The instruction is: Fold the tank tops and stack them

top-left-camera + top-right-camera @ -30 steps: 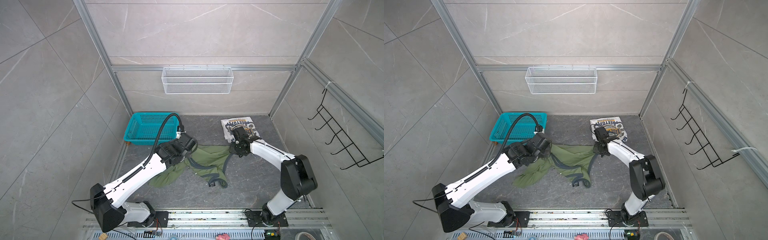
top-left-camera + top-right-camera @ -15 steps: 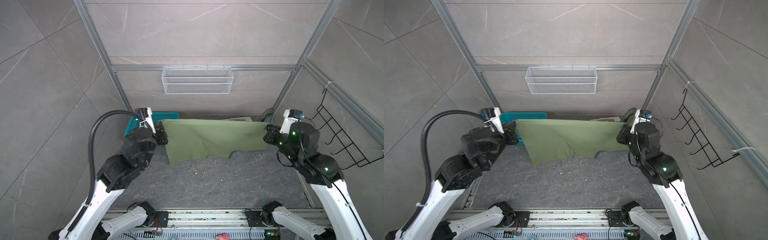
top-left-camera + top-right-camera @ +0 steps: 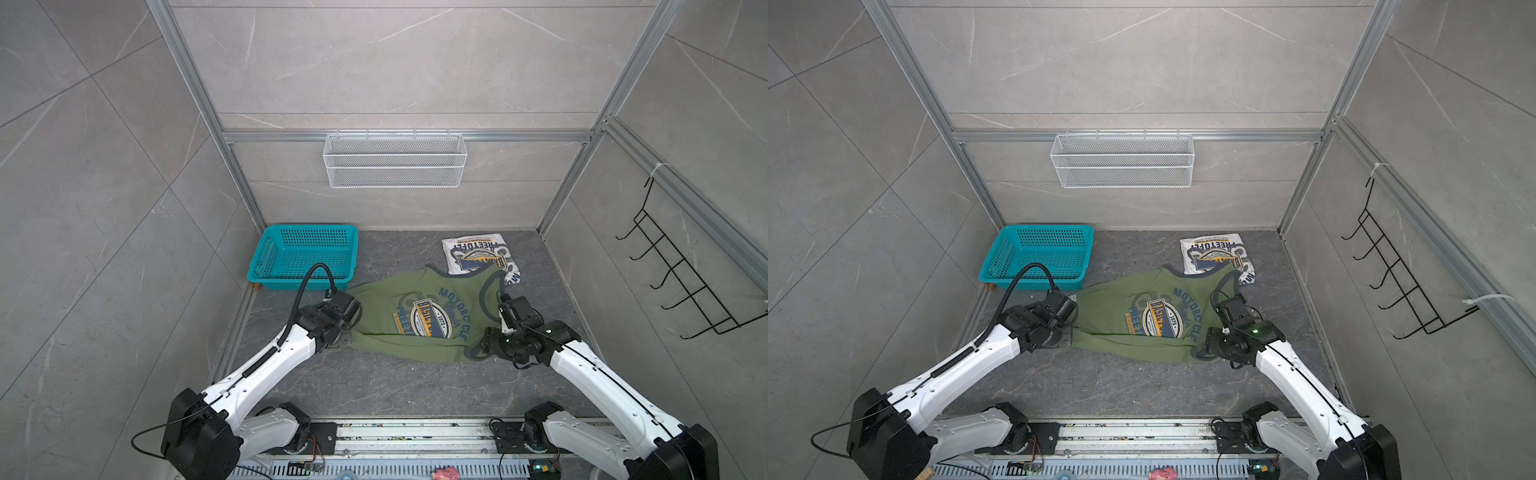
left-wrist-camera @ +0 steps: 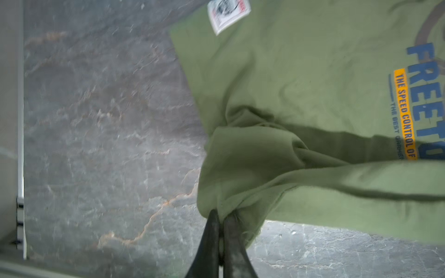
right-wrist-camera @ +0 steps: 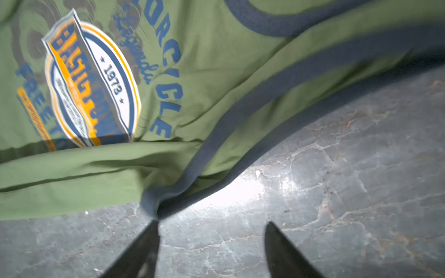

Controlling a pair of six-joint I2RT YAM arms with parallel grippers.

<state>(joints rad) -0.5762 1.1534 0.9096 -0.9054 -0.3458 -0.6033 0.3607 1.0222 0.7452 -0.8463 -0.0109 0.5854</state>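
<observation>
Green top (image 3: 419,320) now lies spread print-up beside the basket (image 3: 311,227), its far strap overlapping the folded white top (image 3: 478,255). Half a second ago it hung stretched in the air. Right gripper (image 5: 211,222) has opened, releasing the armhole corner. Left gripper (image 4: 222,214) remains clamped on the hem corner. Not yet ready for folding: the near side is still doubled over onto the print.

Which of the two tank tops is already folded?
The white tank top, a compact rectangle near the back wall. The olive green tank top lies spread open, print up, in front of it.
</observation>
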